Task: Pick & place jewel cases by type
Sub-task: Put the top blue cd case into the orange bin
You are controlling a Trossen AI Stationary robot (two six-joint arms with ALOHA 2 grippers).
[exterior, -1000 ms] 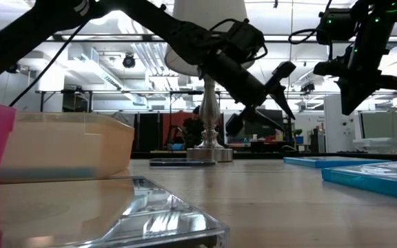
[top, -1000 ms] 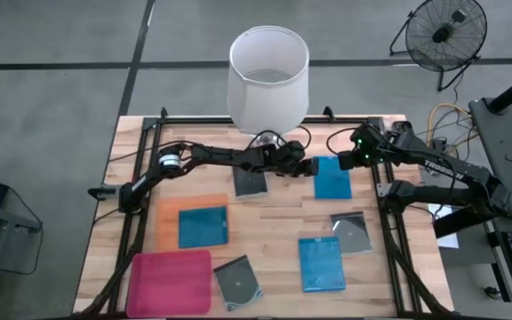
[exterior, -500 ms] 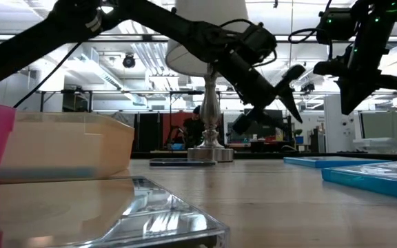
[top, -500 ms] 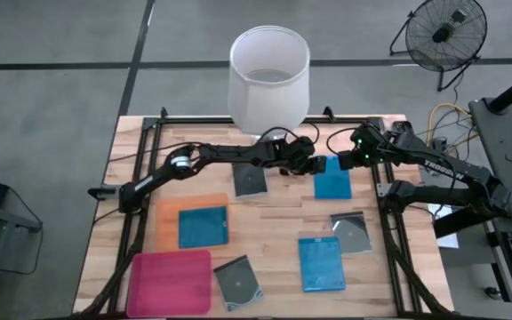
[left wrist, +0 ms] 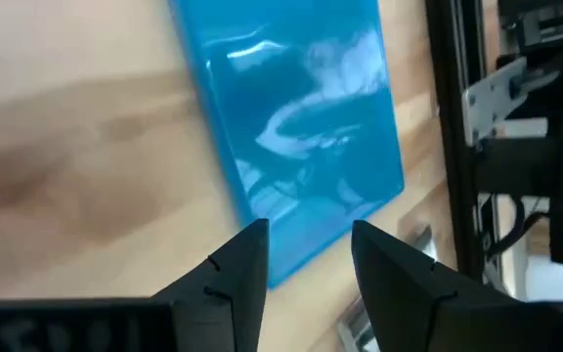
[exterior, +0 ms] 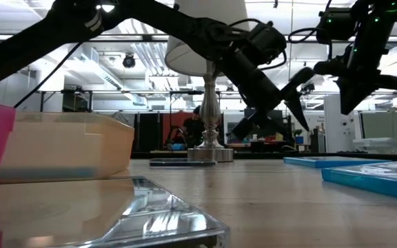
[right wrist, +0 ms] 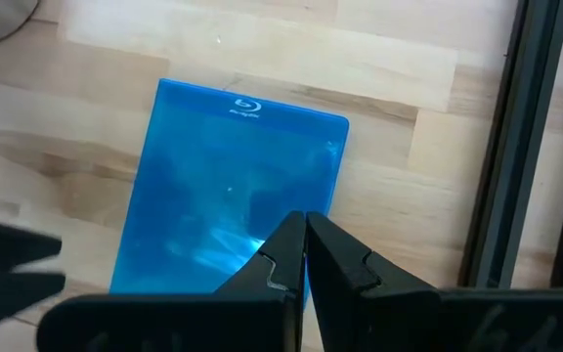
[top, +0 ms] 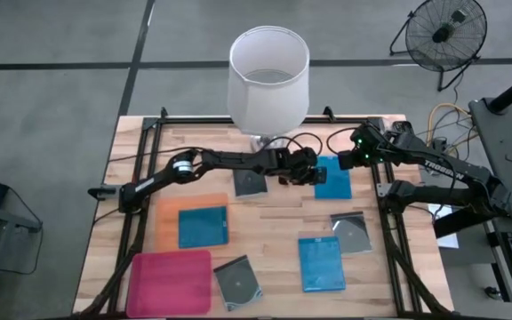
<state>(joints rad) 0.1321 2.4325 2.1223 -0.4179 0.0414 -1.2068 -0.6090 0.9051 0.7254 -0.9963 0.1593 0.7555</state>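
A blue jewel case (top: 332, 178) lies flat on the table at the far right. My left gripper (top: 313, 171) hangs open over its left edge, slanting down; in the left wrist view this gripper (left wrist: 306, 249) has a finger on either side of the case's (left wrist: 301, 127) near corner, above it. Above the same case (right wrist: 233, 186), my right gripper (right wrist: 306, 223) waits shut. Another blue case (top: 203, 226) lies in the orange tray (top: 165, 222), and a third blue case (top: 321, 263) at the near right. Three grey see-through cases (top: 250, 181) (top: 351, 232) (top: 238, 283) lie flat on the wood.
A white-shaded lamp (top: 268, 80) stands at the table's far middle, its foot just behind my left gripper. The pink tray (top: 171, 281) sits at the near left corner. A black frame rail (top: 382, 191) runs along the right side.
My left gripper has gone a little toward the table's near edge, staying by the blue case's left edge, sinking a little and tipping further down. It has stayed open. No case has moved.
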